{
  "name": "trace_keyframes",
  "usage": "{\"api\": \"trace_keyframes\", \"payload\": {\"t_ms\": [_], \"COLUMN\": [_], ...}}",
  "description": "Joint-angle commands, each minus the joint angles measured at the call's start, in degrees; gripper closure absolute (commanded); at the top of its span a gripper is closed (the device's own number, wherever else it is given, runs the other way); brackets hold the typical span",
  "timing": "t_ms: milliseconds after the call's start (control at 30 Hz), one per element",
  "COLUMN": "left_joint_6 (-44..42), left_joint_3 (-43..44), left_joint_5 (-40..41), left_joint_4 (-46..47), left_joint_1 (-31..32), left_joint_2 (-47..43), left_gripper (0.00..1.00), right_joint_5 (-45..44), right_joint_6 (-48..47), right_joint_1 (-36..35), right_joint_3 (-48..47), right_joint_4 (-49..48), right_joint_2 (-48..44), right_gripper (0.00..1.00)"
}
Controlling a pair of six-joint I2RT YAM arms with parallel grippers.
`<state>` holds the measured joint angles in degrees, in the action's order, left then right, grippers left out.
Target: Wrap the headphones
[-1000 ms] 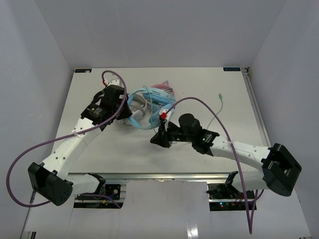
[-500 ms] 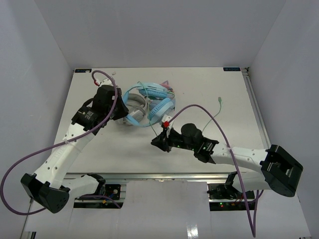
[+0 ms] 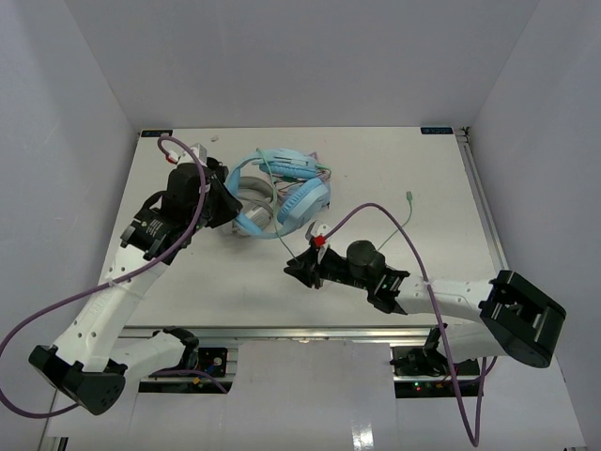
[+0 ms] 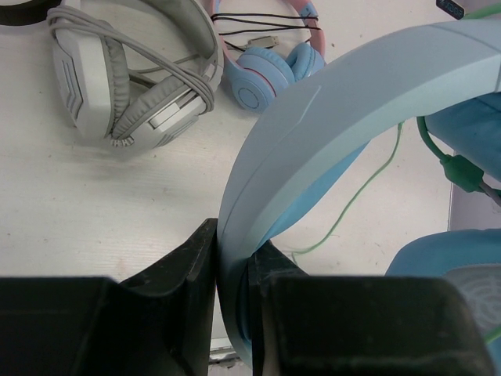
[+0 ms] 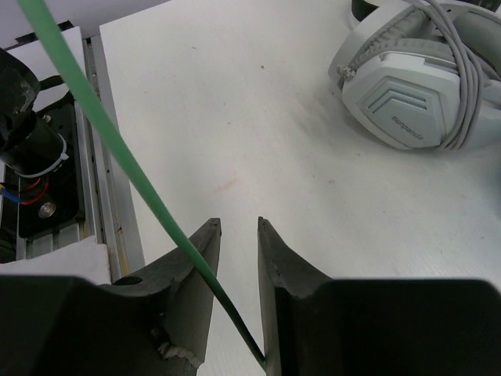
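The light-blue headphones [image 3: 286,188] are raised at the table's back middle, cups to the right. My left gripper [image 3: 228,209] is shut on their headband [image 4: 329,110], which is pinched between the black fingers [image 4: 188,258]. The thin pale-green cable [image 3: 299,240] runs from the cups down to my right gripper [image 3: 294,268], then off to its plug [image 3: 411,197] on the right. In the right wrist view the jaws [image 5: 239,223] stand slightly apart. The cable [image 5: 117,133] crosses the left finger and slips down through the gap, not pinched.
A grey-white pair [image 4: 133,78] lies just under and left of the blue one, also seen in the right wrist view [image 5: 415,94]. A pink cat-ear pair with blue cups [image 4: 266,66] lies behind. The table's near rail [image 5: 102,204] is close to my right gripper.
My left arm has risen a little, its gripper turning slightly with the held headphones. My right gripper has hardly moved, but its jaws have parted, loosening the cable.
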<state>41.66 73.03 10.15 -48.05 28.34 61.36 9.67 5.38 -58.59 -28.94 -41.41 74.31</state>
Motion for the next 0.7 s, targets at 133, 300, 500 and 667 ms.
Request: {"api": "trace_keyframes", "payload": {"t_ms": [133, 300, 500, 667], "left_joint_6": [2.9, 3.2, 2.9, 2.8], "left_joint_3": [3.1, 4.1, 5.4, 5.7], "left_joint_5": [-5.0, -6.2, -5.3, -5.5], "left_joint_4": [4.2, 3.7, 2.4, 2.1], "left_joint_1": [-0.1, -0.1, -0.1, -0.1], "left_joint_2": [-3.6, -4.2, -5.1, -5.6], "left_gripper": [1.0, 1.0, 1.0, 1.0], "right_joint_5": [0.5, 1.1, 0.9, 2.1], "right_joint_6": [-2.1, -2.3, -1.0, -0.2], "right_joint_1": [-0.3, -0.1, 1.0, 2.2], "right_joint_3": [3.4, 4.3, 7.0, 6.0], "right_joint_4": [-13.4, -17.2, -26.0, -31.0], "right_joint_2": [5.5, 9.7, 16.8, 23.1], "right_gripper": [0.66, 0.65, 0.66, 0.68]}}
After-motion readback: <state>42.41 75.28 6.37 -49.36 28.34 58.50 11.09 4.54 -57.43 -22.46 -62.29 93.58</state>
